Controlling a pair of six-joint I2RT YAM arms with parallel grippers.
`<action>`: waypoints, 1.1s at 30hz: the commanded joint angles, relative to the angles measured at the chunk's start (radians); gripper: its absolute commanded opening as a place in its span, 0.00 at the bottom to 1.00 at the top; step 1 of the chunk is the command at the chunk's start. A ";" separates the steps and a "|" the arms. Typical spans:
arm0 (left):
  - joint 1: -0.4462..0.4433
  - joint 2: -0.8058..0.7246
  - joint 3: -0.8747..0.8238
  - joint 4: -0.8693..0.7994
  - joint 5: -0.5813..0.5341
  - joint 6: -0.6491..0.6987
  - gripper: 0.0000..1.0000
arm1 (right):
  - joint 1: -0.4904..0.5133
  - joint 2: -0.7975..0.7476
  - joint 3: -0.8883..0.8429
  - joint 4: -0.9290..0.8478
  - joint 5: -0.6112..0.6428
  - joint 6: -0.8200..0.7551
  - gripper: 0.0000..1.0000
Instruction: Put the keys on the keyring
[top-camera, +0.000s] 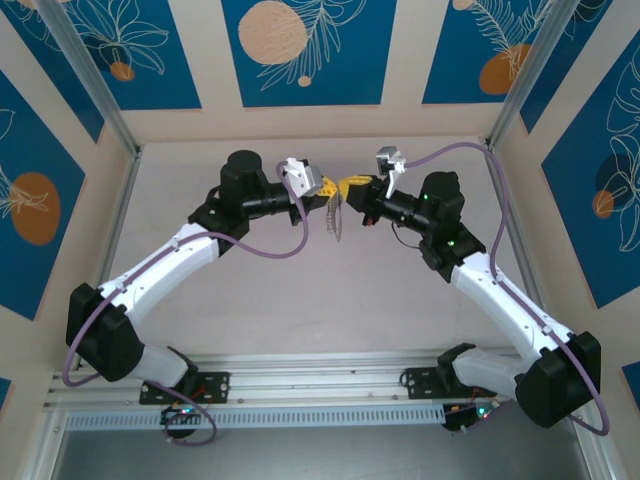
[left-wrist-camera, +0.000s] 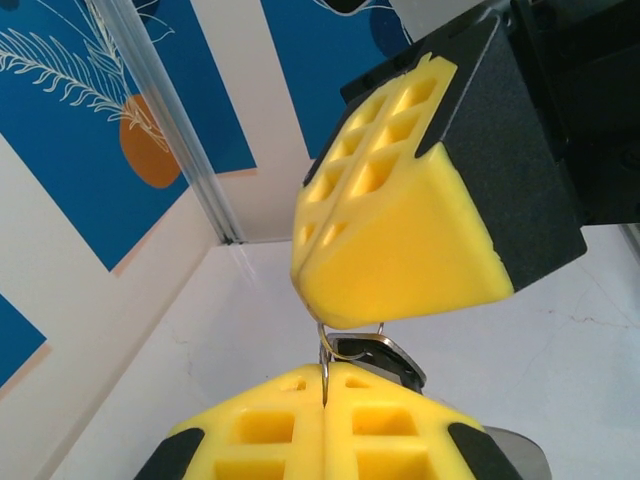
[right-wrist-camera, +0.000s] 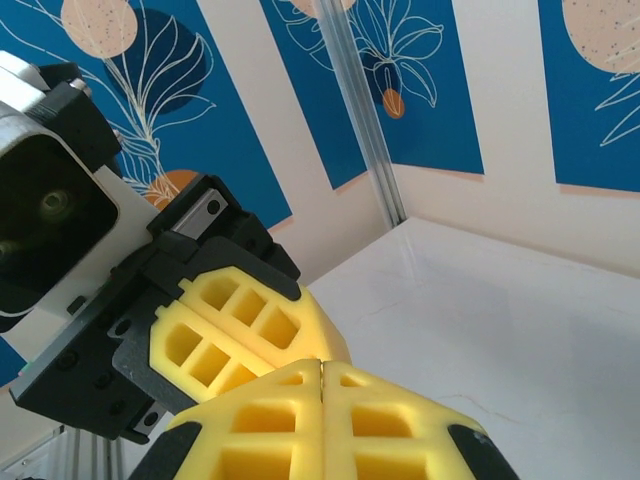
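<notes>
Over the middle of the table my two grippers meet tip to tip. My left gripper (top-camera: 327, 188) (left-wrist-camera: 324, 374) is shut on the thin wire of the keyring (left-wrist-camera: 324, 352). In the top view the keyring (top-camera: 337, 215) hangs as a greyish loop just below the tips. A key (left-wrist-camera: 388, 354) with a black head sits on the wire right behind my left fingertips. My right gripper (top-camera: 350, 186) (right-wrist-camera: 322, 368) is shut, and its yellow fingers (left-wrist-camera: 400, 240) rest just above the wire. The wire runs up behind their tip, so any grip there is hidden.
The white table (top-camera: 300, 300) lies below both raised arms. Blue patterned walls (top-camera: 300, 50) and aluminium posts (top-camera: 95, 90) close in the back and sides. A metal rail (top-camera: 320, 385) with both arm bases runs along the near edge.
</notes>
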 joint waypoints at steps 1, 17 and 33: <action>-0.010 -0.027 -0.001 0.026 0.038 0.010 0.00 | 0.002 0.005 0.031 0.021 0.016 -0.019 0.00; -0.010 -0.032 -0.001 0.028 0.038 0.006 0.00 | -0.009 0.044 0.031 0.021 0.015 -0.015 0.00; -0.011 -0.031 -0.004 0.030 0.032 0.006 0.00 | -0.011 -0.003 -0.001 0.006 -0.005 -0.003 0.00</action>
